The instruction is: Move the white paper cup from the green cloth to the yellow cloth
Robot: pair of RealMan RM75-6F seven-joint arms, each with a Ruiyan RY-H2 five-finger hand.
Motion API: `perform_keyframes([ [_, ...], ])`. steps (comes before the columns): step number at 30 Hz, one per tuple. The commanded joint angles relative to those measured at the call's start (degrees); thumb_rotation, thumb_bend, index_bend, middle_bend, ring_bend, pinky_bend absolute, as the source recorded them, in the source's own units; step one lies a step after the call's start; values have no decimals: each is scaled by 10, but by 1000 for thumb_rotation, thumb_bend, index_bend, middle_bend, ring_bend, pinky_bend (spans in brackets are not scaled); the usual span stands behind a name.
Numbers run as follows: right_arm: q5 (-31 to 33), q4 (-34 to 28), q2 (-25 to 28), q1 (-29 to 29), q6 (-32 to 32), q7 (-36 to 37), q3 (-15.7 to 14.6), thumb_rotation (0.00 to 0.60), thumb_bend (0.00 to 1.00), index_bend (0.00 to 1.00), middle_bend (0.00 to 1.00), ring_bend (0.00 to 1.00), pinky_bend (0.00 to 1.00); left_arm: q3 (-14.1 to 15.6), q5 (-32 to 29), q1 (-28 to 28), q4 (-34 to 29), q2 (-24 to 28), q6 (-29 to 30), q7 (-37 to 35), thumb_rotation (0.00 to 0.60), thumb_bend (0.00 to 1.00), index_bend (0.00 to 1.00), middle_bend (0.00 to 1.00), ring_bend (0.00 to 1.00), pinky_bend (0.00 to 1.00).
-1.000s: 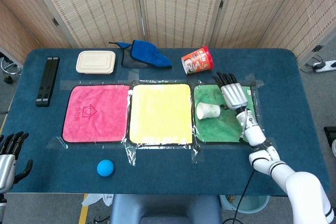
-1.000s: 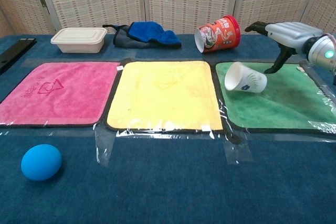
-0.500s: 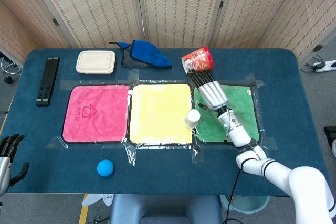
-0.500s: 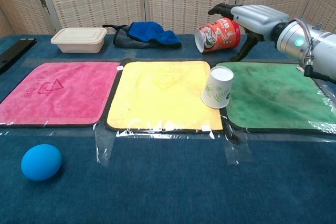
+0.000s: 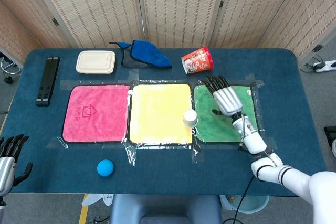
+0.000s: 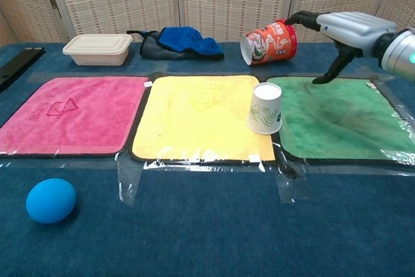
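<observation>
Tabletop (image 5: pixel 157 182): dark blue cover. Three cloths with dark edging: pink cloth (image 5: pixel 94 114) with a faint darker house-shaped outline, plain yellow cloth (image 5: pixel 157 111), green cloth (image 5: pixel 247 121) with darker mottled patches. White paper cup (image 6: pixel 265 108): white with a pale green leafy print. Tipped cup (image 5: pixel 197 60): red-orange with white and dark printed graphics, white inside. Lidded box (image 5: pixel 96 61): cream. Bundled cloth (image 5: pixel 149 52): bright blue over a dark grey part. Ball (image 5: pixel 105 168): blue. Bar (image 5: pixel 47 81): black. Right hand (image 5: pixel 226 97): silver-grey back, black fingers. Left hand (image 5: pixel 9 158): black fingers, grey back.
</observation>
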Motion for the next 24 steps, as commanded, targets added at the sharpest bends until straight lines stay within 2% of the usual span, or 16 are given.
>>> perform_keyframes([
  [1, -1, -3, 0, -6, -7, 2, -9, 600, 195, 0, 0, 0, 0, 0, 2, 0, -2, 0, 0, 2, 600, 436, 151, 133, 125, 40],
  [9, -7, 27, -51, 12, -23, 13, -10, 600, 195, 0, 0, 0, 0, 2, 5, -1, -3, 1, -1, 1, 600, 436, 152, 133, 125, 40],
  [16, -9, 73, -107, 40, -25, 7, 3, 600, 195, 0, 0, 0, 0, 4, 1, 4, 7, 2, -1, -11, 600, 436, 153, 133, 125, 40],
  [24, -14, 102, -143, 71, -22, -3, 19, 600, 195, 0, 0, 0, 0, 5, -2, 7, 18, 1, -2, -23, 600, 436, 153, 133, 125, 40],
])
